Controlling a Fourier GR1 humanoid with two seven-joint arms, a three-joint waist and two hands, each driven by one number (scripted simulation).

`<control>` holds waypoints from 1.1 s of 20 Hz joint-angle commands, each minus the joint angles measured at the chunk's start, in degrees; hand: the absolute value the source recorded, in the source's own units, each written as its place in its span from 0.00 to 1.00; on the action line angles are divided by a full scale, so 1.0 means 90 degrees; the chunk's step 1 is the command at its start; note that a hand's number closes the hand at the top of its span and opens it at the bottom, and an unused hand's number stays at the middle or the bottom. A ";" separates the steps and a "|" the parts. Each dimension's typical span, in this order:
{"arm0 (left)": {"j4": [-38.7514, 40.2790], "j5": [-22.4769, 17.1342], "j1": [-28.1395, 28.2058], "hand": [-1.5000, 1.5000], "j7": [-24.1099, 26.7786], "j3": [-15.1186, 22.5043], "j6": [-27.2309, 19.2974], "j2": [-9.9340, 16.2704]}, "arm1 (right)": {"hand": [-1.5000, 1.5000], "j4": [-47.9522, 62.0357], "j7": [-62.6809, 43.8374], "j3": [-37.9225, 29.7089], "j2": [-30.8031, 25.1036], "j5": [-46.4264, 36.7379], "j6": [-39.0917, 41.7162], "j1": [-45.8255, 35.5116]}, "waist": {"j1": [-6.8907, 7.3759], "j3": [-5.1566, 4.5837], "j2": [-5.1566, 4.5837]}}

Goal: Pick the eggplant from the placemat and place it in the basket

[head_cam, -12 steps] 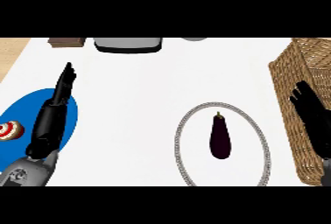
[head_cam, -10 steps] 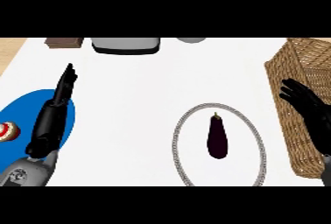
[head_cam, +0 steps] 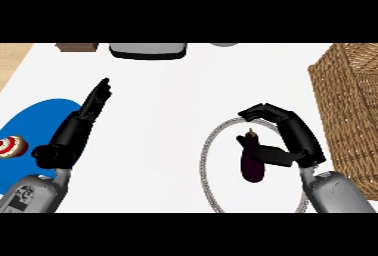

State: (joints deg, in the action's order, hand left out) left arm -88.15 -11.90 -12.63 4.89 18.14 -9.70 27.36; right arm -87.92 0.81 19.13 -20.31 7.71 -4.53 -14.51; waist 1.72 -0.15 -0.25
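Right of centre in the frame, the eggplant (head_cam: 252,161) lies lengthwise on the white round placemat (head_cam: 210,165) with its grey braided rim. Over it the right hand (head_cam: 289,134) arches, fingers curled above the stem end and thumb lying across the fruit; it seems to touch, though I can't be sure it grips. At the right edge stands the wicker basket (head_cam: 354,100). Left of centre, the left hand (head_cam: 87,113) rests with straight fingers pointing up the frame, beside a blue mat (head_cam: 33,117).
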 commanded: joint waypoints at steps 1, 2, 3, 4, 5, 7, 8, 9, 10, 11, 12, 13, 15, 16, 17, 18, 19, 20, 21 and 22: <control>-0.0055 -0.0223 -0.0157 0.50 -0.0351 0.0003 0.0303 0.0004 | 0.00 0.0393 0.0022 0.1169 0.1006 -0.1766 -0.1400 -0.0217 | -0.0038 0.0011 0.0018; -0.0013 -0.0316 0.0091 0.50 -0.0142 -0.0173 0.0376 0.0115 | 0.00 0.0294 -0.0205 0.1343 0.1183 -0.2099 -0.1841 -0.0030 | -0.0079 0.0005 0.0040; -0.0035 -0.0249 0.0174 0.50 -0.0080 -0.0195 0.0362 0.0149 | 0.00 0.0372 -0.0954 0.1269 0.0991 -0.2320 -0.1848 -0.0449 | -0.0079 0.0002 0.0046; -0.0010 -0.0192 0.0128 0.50 -0.0093 -0.0144 0.0356 0.0132 | 0.00 0.0262 -0.1376 0.1599 0.1038 -0.2759 -0.2070 -0.0357 | -0.0128 -0.0004 0.0064; -0.0042 -0.0220 0.0201 0.50 -0.0185 -0.0107 0.0299 0.0062 | 0.00 0.0311 -0.1887 0.1498 0.0918 -0.3085 -0.2185 -0.0692 | -0.0118 -0.0010 0.0077; -0.0102 -0.0295 0.0014 0.50 -0.0318 -0.0242 0.0387 0.0189 | 0.00 0.0530 -0.2560 0.1398 0.0544 -0.3708 -0.2131 -0.1133 | -0.0133 -0.0014 0.0088; -0.0056 -0.0283 0.0066 0.50 -0.0278 -0.0293 0.0334 0.0189 | 0.00 0.0416 -0.3154 0.1247 0.0362 -0.3898 -0.1978 -0.1508 | -0.0151 -0.0024 0.0110; 0.0113 -0.0319 -0.0114 0.50 -0.0373 -0.0326 0.0349 0.0140 | 0.00 0.0285 -0.3550 0.1470 0.0289 -0.4268 -0.1876 -0.1569 | -0.0279 -0.0029 0.0118; 0.0081 -0.0190 0.0249 0.50 -0.0083 -0.0184 0.0393 0.0147 | 0.00 0.0125 -0.3940 0.1363 -0.0034 -0.4379 -0.1550 -0.1697 | -0.0270 -0.0030 0.0137; 0.0043 -0.0294 0.0155 0.50 -0.0172 -0.0213 0.0443 0.0112 | 0.00 0.0099 -0.4333 0.1275 -0.0212 -0.4484 -0.1164 -0.2092 | -0.0263 -0.0031 0.0137; 0.0035 -0.0279 0.0091 0.50 -0.0273 -0.0282 0.0369 0.0147 | 0.00 0.0065 -0.4737 0.1273 -0.0407 -0.4508 -0.0665 -0.2362 | -0.0263 -0.0034 0.0152; 0.0113 -0.0275 0.0056 0.50 -0.0246 -0.0316 0.0390 0.0161 | 0.00 0.0143 -0.4987 0.1289 -0.0604 -0.4455 -0.0114 -0.2614 | -0.0249 -0.0035 0.0131; 0.0041 -0.0296 0.0199 0.50 -0.0167 -0.0298 0.0454 0.0180 | 0.00 0.0019 -0.5483 0.1594 -0.0782 -0.4196 0.0991 -0.2783 | -0.0201 -0.0039 0.0152; 0.0030 -0.0188 0.0241 0.50 -0.0184 -0.0223 0.0305 0.0073 | 0.00 -0.0167 -0.5774 0.1705 -0.0777 -0.3975 0.1443 -0.2728 | -0.0256 -0.0029 0.0153; 0.0071 -0.0308 0.0145 0.50 -0.0149 -0.0378 0.0501 0.0228 | 0.00 -0.0181 -0.5893 0.1453 -0.0865 -0.3495 0.2005 -0.3020 | -0.0226 -0.0022 0.0115; 0.0057 -0.0259 0.0035 0.50 -0.0251 -0.0254 0.0454 0.0093 | 0.00 -0.0328 -0.6279 0.1432 -0.0675 -0.3128 0.2409 -0.3142 | -0.0273 -0.0019 0.0116; -0.0177 -0.0299 0.0227 0.50 -0.0411 -0.0232 0.0427 0.0143 | 0.00 -0.0392 -0.6548 0.1331 -0.0722 -0.2807 0.2785 -0.3178 | -0.0208 -0.0011 0.0141; 0.0025 -0.0185 0.0218 0.50 -0.0186 -0.0266 0.0396 0.0107 | 0.00 -0.0598 -0.6937 0.1314 -0.0585 -0.2567 0.3095 -0.3327 | -0.0254 -0.0012 0.0116; -0.0035 -0.0239 0.0385 0.50 -0.0125 -0.0313 0.0415 0.0106 | 0.00 -0.0700 -0.7112 0.1120 -0.0640 -0.2214 0.3328 -0.3247 | -0.0243 -0.0003 0.0105; -0.0022 -0.0385 0.0090 0.50 -0.0246 -0.0498 0.0521 0.0182 | 0.00 -0.0874 -0.7276 0.0985 -0.0743 -0.1863 0.3628 -0.3257 | -0.0312 -0.0001 0.0104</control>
State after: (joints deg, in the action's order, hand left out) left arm -88.21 -14.39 -10.94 2.94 15.25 -5.80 28.60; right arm -91.94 -55.22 30.45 -26.16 -17.64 16.30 -41.53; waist -0.56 -0.27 0.81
